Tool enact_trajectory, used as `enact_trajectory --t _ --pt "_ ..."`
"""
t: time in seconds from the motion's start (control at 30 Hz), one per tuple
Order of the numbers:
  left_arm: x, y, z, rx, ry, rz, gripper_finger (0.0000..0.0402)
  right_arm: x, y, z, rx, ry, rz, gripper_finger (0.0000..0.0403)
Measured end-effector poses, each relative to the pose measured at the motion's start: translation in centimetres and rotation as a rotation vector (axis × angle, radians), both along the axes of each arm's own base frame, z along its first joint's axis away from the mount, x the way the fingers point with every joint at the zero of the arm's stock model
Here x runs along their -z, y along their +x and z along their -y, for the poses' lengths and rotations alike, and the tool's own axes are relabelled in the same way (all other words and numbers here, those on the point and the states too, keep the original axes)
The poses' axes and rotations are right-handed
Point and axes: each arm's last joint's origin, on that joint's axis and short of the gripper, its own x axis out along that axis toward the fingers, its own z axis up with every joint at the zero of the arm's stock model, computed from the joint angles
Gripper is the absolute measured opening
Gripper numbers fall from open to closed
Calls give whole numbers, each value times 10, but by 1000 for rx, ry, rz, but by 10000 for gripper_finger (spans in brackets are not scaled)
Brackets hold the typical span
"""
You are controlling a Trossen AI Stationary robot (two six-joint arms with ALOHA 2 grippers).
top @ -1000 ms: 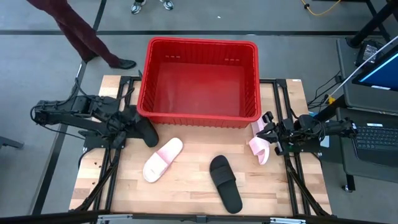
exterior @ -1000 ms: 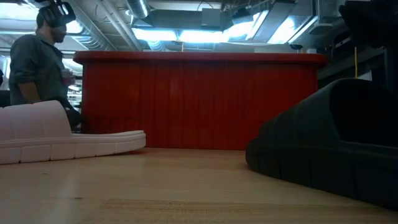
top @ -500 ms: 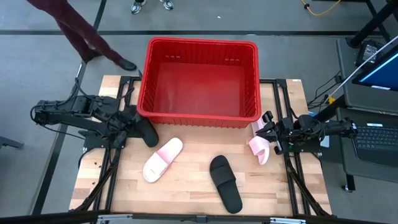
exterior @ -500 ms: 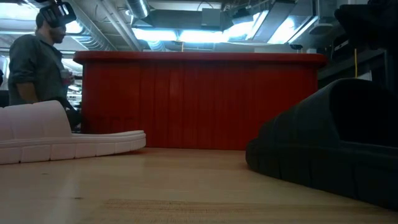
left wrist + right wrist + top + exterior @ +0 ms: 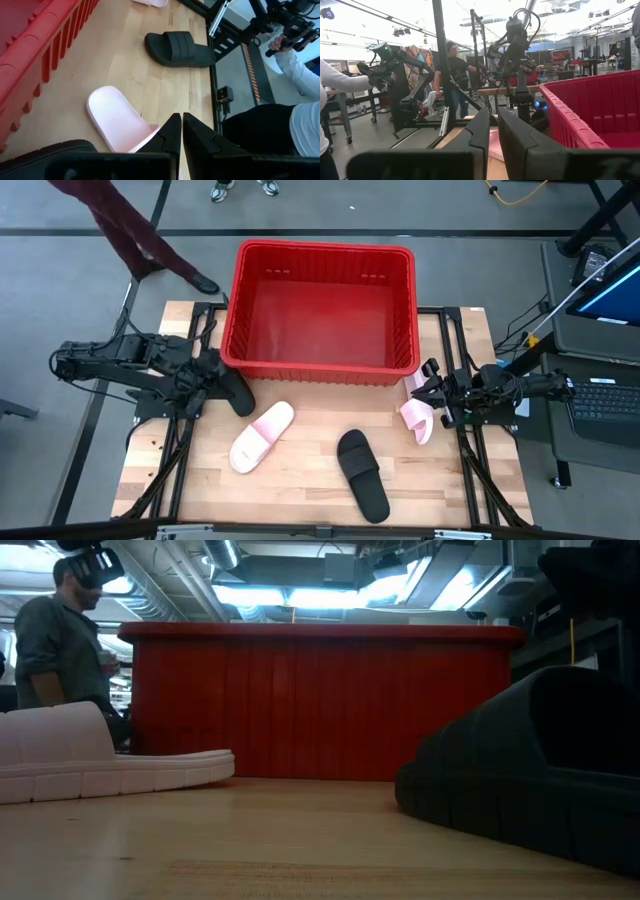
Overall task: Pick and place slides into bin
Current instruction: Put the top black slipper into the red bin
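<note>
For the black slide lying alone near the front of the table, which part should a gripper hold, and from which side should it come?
Probably the wide strap of the black slide. It lies flat, sole down, angled on the wooden table, with bare wood all around it. The strap arches over the footbed, so one finger could slip under it from the open toe end, coming down from above.

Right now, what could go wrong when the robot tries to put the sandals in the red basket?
1. The pink slide by the right gripper looks tipped and sits close against the bin's front right corner; a nudge might push it into the bin's wall.
2. The bin has tall walls, so a slide lifted too low could catch the rim.
3. The black slide by the left gripper lies close to the bin's corner, leaving little room to grab.
</note>
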Motion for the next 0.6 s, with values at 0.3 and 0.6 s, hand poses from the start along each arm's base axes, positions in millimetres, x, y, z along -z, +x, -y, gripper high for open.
enact_trajectory --t 0.3,0.6 --pt "0 0 0 -9 6 3 12 0 0 0 1 -2 -2 42" --pt "-6 5 0 -63 -31 -13 2 1 0 0 1 -4 -8 42"
